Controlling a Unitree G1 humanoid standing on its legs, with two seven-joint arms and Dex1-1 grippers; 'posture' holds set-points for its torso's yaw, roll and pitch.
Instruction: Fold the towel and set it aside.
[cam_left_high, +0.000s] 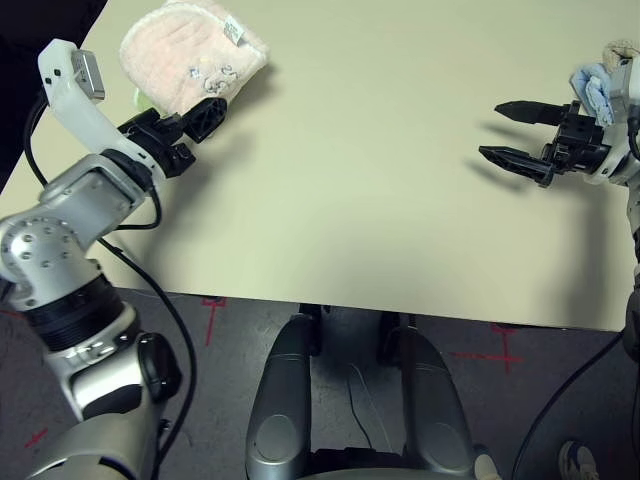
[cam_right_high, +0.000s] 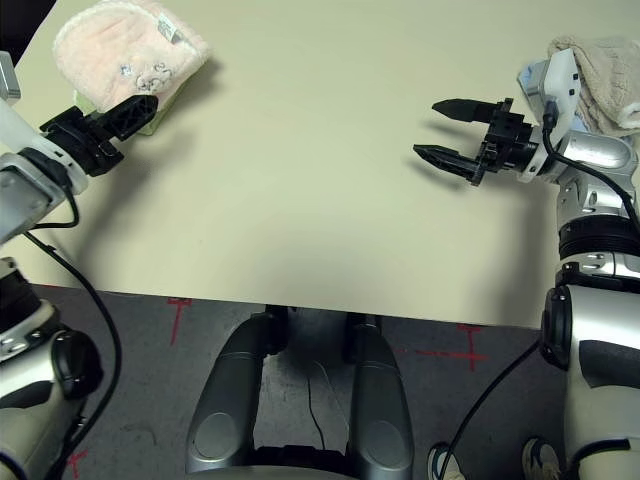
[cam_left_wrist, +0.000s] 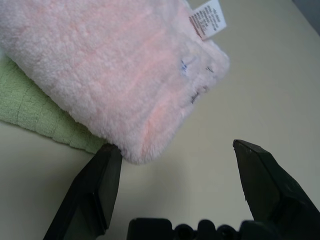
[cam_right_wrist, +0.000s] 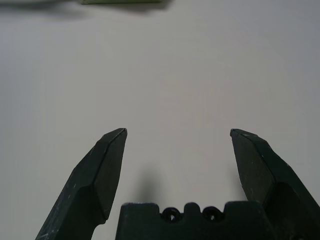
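The towel (cam_left_high: 190, 55) lies folded into a thick pale pink bundle at the table's far left corner, with its white label (cam_left_wrist: 209, 17) and small print facing up. It rests on a light green towel (cam_left_wrist: 30, 115). My left gripper (cam_left_high: 195, 135) stands open just in front of the pink towel's near edge, holding nothing. One of its fingers (cam_left_wrist: 102, 175) is right beside the fold. Over bare table at the right, my right gripper (cam_right_high: 426, 127) is open and empty, pointing towards the left.
A beige folded towel (cam_right_high: 605, 70) and a blue cloth (cam_left_high: 592, 90) lie at the far right behind my right wrist. The cream table (cam_left_high: 350, 200) ends at a front edge close to my body. A black cable hangs from my left arm.
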